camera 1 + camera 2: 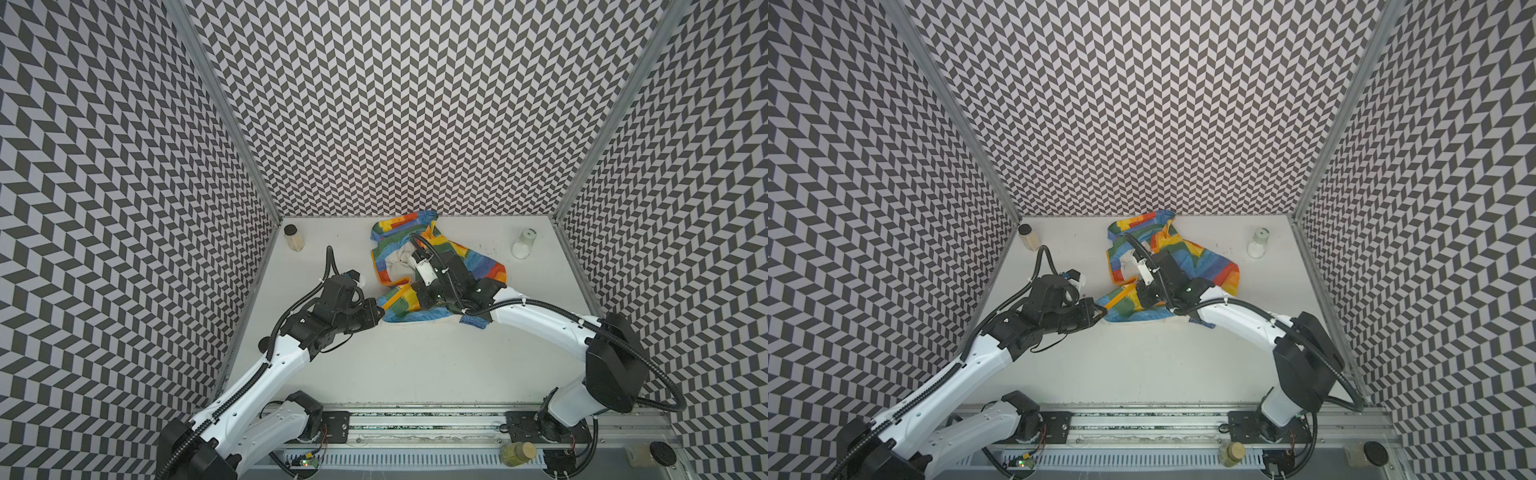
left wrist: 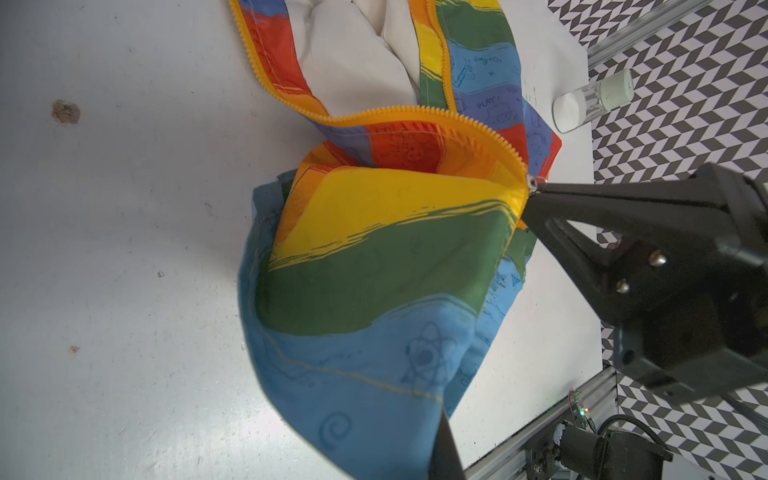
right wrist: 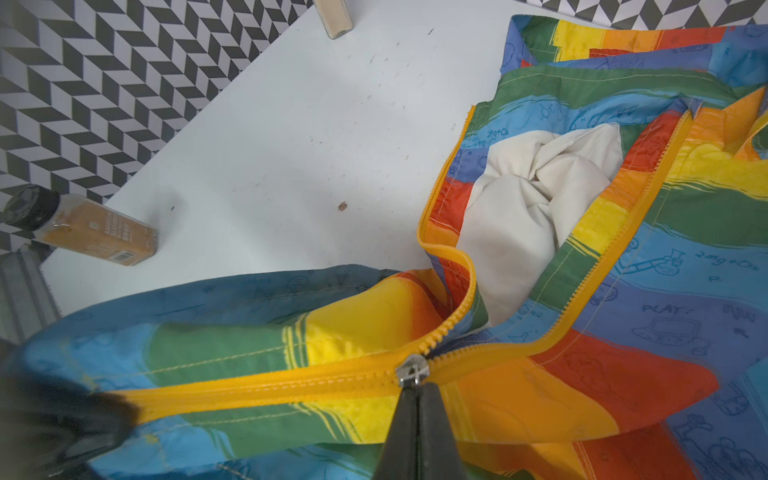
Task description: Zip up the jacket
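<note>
The jacket (image 1: 390, 230) lay crumpled on the table (image 1: 415, 365), toward the back wall. It sat roughly midway between a brown-filled bottle (image 1: 294, 239) at the far left and a white-filled bottle (image 1: 524, 243) at the far right, well apart from both. Its front gaped open higher up, showing the bunched cream lining (image 3: 532, 199).

The left gripper (image 1: 1100, 309) was closed on the jacket's bottom edge, at the low end of the orange-yellow zipper (image 3: 270, 386). In the right wrist view the left gripper (image 3: 62, 419) showed only as a dark blur over the blue hem. The right gripper (image 3: 413, 392) had its jaws pressed together right against the silver slider (image 3: 411, 370), gripping its pull (the tab itself was hidden between the fingertips). The left wrist view showed the right gripper (image 2: 536, 199) from the side, pinched shut at the slider (image 2: 533, 181).

Between the two grippers the zipper ran joined and fairly taut, with striped fabric folded loosely beneath it. Past the slider the two rows of teeth parted. One curled away in an S-bend, and the other ran straight along the edge of the lining.
</note>
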Available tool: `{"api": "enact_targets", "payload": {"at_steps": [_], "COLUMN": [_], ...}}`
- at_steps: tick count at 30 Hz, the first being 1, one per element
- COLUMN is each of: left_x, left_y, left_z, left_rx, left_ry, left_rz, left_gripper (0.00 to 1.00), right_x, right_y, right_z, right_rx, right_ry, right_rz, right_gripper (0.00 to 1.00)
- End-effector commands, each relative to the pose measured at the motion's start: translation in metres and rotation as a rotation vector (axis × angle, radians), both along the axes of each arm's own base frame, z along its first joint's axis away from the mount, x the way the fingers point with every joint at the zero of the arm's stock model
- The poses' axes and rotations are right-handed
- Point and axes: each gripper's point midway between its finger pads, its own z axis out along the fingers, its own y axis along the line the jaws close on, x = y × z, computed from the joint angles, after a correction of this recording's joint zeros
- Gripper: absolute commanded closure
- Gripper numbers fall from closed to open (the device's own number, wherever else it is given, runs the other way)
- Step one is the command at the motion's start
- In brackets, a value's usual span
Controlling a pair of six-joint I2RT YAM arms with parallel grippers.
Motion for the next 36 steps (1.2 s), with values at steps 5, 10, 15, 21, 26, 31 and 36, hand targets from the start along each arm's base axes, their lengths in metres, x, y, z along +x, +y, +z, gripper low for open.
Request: {"api": "enact_targets", "payload": {"at_steps": [5,10,15,21,26,31,36], "left_x": [-0.009,-0.012,-0.013,-0.013,-0.012,-0.011,-0.010], "left_y": [0.014,0.017,0.022,0.028,0.033,0.037,0.041], "left_z": [-0.020,-0.022,-0.025,-0.029,-0.034,-0.038,-0.040], "left_rx": [0.054,0.059,0.067,0.073,0.077,0.079,0.080], "left_ry": [0.064,0.070,0.075,0.086,0.096,0.106,0.111], "left_rz": [0.038,0.043,0.059,0.079,0.098,0.111,0.127], "left_gripper": [1.00,1.00,1.00,1.00,1.00,1.00,1.00], "right_x": [0.040,0.051,0.060,0.069,0.076,0.084,0.089], "right_y": [-0.030,-0.042,-0.051,-0.063,-0.078,-0.095,-0.111], "right_z": [0.021,0.025,0.026,0.029,0.032,0.040,0.047], "right_rx": [0.016,0.023,0.027,0.032,0.041,0.058,0.069], "right_ry": [-0.071,-0.080,-0.079,-0.082,-0.086,-0.092,-0.100], "right_rz": [-0.140,-0.178,-0.208,-0.245,-0.284,-0.326,-0.360], "right_gripper": [1.00,1.00,1.00,1.00,1.00,1.00,1.00]}}
